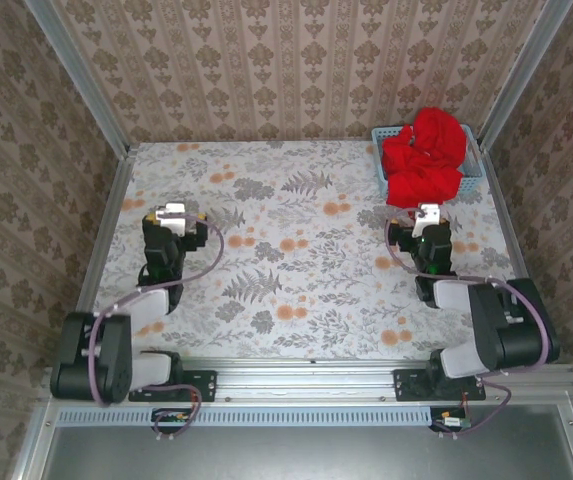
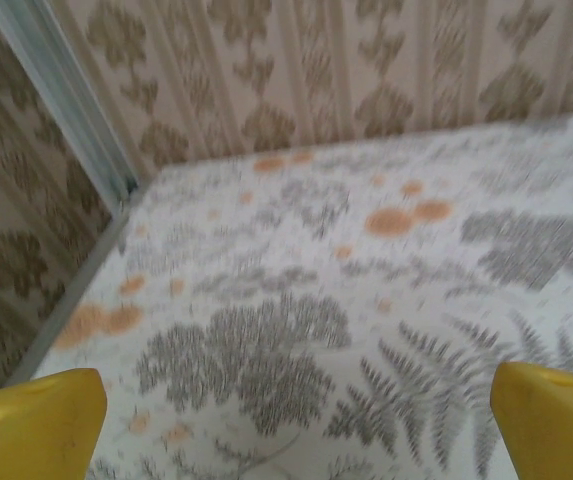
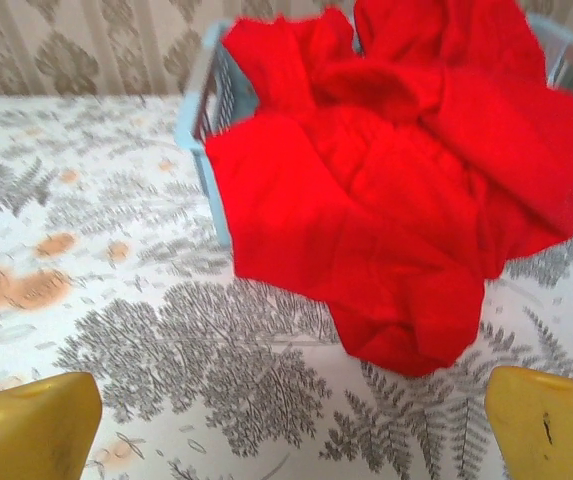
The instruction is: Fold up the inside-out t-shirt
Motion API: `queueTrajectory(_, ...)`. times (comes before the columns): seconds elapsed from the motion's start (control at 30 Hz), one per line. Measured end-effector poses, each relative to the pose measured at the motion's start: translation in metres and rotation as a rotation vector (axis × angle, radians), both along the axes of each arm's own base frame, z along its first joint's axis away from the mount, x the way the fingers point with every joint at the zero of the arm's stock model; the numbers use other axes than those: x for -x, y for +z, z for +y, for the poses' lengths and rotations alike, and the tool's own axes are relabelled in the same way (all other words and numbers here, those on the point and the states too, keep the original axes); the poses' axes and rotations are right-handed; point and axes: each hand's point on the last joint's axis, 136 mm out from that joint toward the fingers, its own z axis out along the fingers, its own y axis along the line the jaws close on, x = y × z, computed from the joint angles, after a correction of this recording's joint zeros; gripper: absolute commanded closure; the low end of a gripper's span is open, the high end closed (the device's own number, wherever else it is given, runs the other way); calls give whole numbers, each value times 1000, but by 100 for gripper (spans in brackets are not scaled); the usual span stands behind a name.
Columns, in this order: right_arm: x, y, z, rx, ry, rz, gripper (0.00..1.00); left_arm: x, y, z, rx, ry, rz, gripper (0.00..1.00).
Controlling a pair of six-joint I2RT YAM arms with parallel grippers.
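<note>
The inside-out t-shirt (image 1: pixel 424 155) is a crumpled bright red heap in a light-blue basket (image 1: pixel 474 158) at the back right, spilling over its near rim onto the table. From the right wrist, the t-shirt (image 3: pixel 386 190) hangs down in front of the basket (image 3: pixel 206 100), its lowest fold resting on the cloth. My right gripper (image 1: pixel 427 213) stands open just in front of that fold, with its yellow fingertips (image 3: pixel 31 425) wide apart and nothing between them. My left gripper (image 1: pixel 172 213) is open over the left half of the table, far from the shirt, yellow fingertips (image 2: pixel 31 425) spread.
A floral tablecloth (image 1: pixel 286 250) covers the table. Patterned walls (image 1: pixel 286 60) with metal corner posts close in the back and both sides. The basket sits close to the right wall. The left wall's corner post (image 2: pixel 61 90) stands near the left gripper.
</note>
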Motion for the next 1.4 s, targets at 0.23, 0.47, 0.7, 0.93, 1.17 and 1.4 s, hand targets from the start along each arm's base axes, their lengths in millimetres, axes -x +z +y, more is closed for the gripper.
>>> queueTrajectory(0.23,22,61,14,-10,52,-109,0,30,49,-13,117,-38,-97,0)
queueTrajectory(0.47,43,148,4,-252,-53,-152,0,47,46,24,490,224,73,0)
queueTrajectory(0.7,53,144,0,-371,-84,-80,0,72,18,54,685,341,172,0)
queueTrajectory(0.93,14,99,-5,-323,-178,181,0,68,-9,10,675,172,359,0)
queueTrajectory(1.17,-67,90,-24,-198,-317,305,0,68,-9,-71,505,-112,463,0)
queueTrajectory(1.4,-135,54,-37,-51,-395,430,0,70,-12,-85,431,-174,483,0)
